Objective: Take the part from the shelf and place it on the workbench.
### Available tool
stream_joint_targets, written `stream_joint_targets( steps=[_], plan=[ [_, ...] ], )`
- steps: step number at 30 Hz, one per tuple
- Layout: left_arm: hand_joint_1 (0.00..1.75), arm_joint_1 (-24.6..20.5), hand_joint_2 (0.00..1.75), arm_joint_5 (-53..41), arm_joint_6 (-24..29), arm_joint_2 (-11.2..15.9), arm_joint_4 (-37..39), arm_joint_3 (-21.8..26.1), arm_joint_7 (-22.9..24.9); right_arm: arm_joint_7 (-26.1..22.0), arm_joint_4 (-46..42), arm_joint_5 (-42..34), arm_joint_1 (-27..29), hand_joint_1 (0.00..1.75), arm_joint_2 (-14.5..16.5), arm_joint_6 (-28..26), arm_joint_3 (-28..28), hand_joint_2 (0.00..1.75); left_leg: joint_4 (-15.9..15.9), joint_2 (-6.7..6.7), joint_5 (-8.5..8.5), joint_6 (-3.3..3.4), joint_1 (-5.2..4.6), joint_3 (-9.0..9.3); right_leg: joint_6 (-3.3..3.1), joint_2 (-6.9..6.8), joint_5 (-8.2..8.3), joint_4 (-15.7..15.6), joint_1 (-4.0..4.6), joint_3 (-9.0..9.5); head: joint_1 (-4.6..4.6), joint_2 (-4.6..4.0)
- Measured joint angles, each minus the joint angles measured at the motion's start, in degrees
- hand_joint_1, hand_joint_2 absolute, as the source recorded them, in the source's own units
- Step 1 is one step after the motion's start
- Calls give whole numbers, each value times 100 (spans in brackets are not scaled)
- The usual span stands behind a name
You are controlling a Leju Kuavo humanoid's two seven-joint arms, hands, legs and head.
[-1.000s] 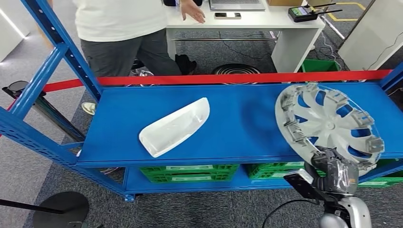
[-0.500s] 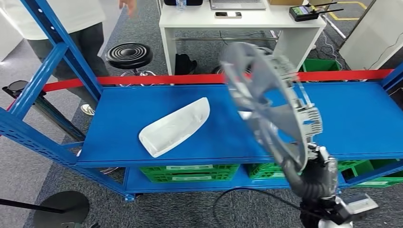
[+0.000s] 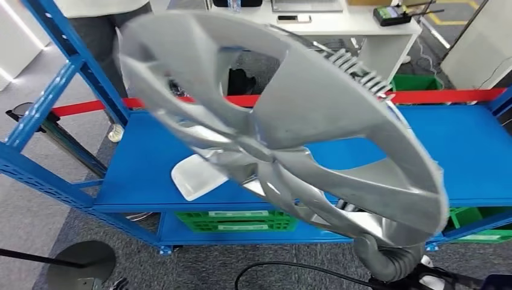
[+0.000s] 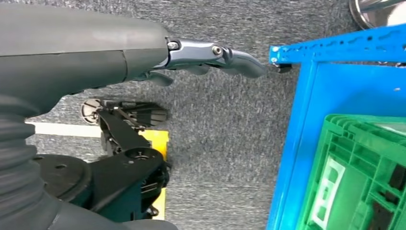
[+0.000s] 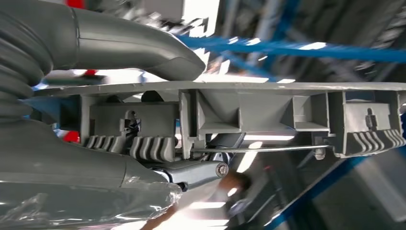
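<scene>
Now your hubcap (image 3: pixel 284 121) is off the shelf (image 3: pixel 459 145), held up close to the head camera and tilted, its grey spokes blurred across most of that view. Your right hand (image 5: pixel 143 139) holds it by the rim: in the right wrist view the thumb lies on one face of the rim and the darker fingers (image 5: pixel 196 173) press under the ribbed clips on the other. In the head view the right arm (image 3: pixel 389 257) comes up from below the hubcap's lower right edge.

Behind it, a white cover (image 3: pixel 196 175) lies near the shelf's front left edge. Green crates (image 3: pixel 235 220) sit on the level below.

Your left hand (image 4: pixel 206 57) hangs beside the shelf's lower corner, over grey carpet, fingers straight and apart, holding nothing. A person (image 3: pixel 102 15) stands beyond the shelf's back left corner.
</scene>
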Motion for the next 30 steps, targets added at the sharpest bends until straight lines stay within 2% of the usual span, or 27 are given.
stream_joint_targets(
  steps=[2,4,5,7,8,9,10,11,12,14,15,18,19,20,22,23,24,25,26,27,29,30],
  plan=[
    [0,-6,175,13,0,7,-1,35,17,-2,-83,-14,-42,175,15,134,118,175,-21,0,21,-69,8,-8,-133,13,10,38,16,-46,-27,0],
    [0,-15,175,13,4,8,-1,51,34,0,-142,-18,-81,175,33,185,201,175,84,25,-102,-95,14,-60,-231,-2,30,48,26,-70,-43,0],
    [0,-21,175,14,7,9,-1,55,46,0,-162,-22,-102,175,42,209,233,175,309,38,-267,-91,3,-159,-274,-15,47,44,31,-83,-54,0],
    [0,-31,175,14,23,16,-1,64,86,1,-176,-52,-144,175,48,297,304,175,1052,49,-683,-58,-40,-492,-335,-36,77,43,61,-132,-70,0],
    [0,-33,175,14,37,19,-1,71,107,2,-175,-82,-163,175,49,365,344,175,1411,49,-835,-37,-62,-652,-357,-43,96,44,80,-164,-73,0],
    [0,-33,175,13,55,22,-1,78,126,5,-173,-116,-178,175,49,440,381,175,1608,49,-882,-10,-82,-732,-370,-46,116,44,99,-194,-74,0],
    [0,-34,175,11,75,24,-1,84,143,9,-169,-146,-191,175,49,513,414,175,1598,49,-821,25,-102,-706,-373,-48,138,44,115,-220,-74,0],
    [0,-37,175,8,96,27,-1,89,161,14,-166,-167,-203,175,49,580,445,175,1384,49,-676,65,-122,-571,-367,-48,162,44,126,-241,-74,0],
    [0,-43,175,6,114,31,-1,92,182,19,-162,-179,-215,175,49,634,472,175,1024,49,-500,112,-143,-351,-351,-47,186,44,133,-256,-74,0],
    [0,-69,175,3,136,41,-1,96,214,27,-156,-194,-240,175,49,703,521,175,351,47,-287,175,-181,20,-303,-49,233,56,161,-288,-77,0],
    [0,-82,175,3,140,45,-1,97,222,31,-152,-199,-255,175,49,722,539,175,178,43,-251,194,-195,97,-272,-52,262,52,170,-302,-79,0],
    [0,-74,175,3,144,47,-1,101,237,35,-138,-207,-282,175,49,738,568,175,115,41,-157,266,-210,36,-170,-58,349,2,154,-338,-84,0],
    [0,-68,175,2,144,46,-1,102,241,35,-136,-208,-285,175,49,739,571,175,105,48,-106,305,-205,1,-140,-59,276,55,148,-377,-73,0],
    [0,-67,175,2,145,47,-1,104,243,36,-134,-209,-287,175,49,740,573,175,95,56,-53,340,-194,-41,-116,-61,113,213,145,-445,-60,0],
    [0,-69,175,2,153,54,-2,108,249,36,-126,-209,-292,175,48,750,575,175,94,69,31,384,-195,-139,-82,-66,-404,843,144,-629,-33,0],
    [0,-68,175,-1,163,58,-2,110,254,35,-115,-209,-293,175,47,764,575,175,97,73,72,392,-203,-192,-72,-66,-612,1190,145,-697,-32,0],
    [0,-68,175,-4,175,59,-1,113,262,31,-103,-210,-292,175,46,783,575,175,100,75,115,394,-212,-248,-70,-65,-717,1424,147,-706,-32,0],
    [0,-67,175,-9,186,61,-1,116,272,24,-91,-210,-289,175,46,803,575,175,104,76,158,393,-218,-302,-73,-65,-716,1483,151,-628,-32,0],
    [0,-66,175,-15,195,61,-1,117,281,17,-82,-211,-287,175,46,819,575,175,108,76,199,387,-222,-355,-84,-65,-621,1337,155,-448,-32,0],
    [0,-66,175,-20,201,61,-1,119,288,9,-78,-211,-286,175,46,831,575,175,110,74,238,375,-223,-401,-100,-65,-490,1016,160,-179,-31,0],
    [0,-64,175,-29,208,63,-1,120,295,-7,-77,-213,-289,175,46,845,574,175,113,71,320,325,-232,-473,-138,-62,-391,263,176,354,-38,1],
    [0,-64,175,-33,213,66,-1,121,296,-17,-78,-215,-286,175,46,854,573,175,112,69,362,292,-235,-492,-158,-59,-395,17,188,494,-36,1]
  ],
)
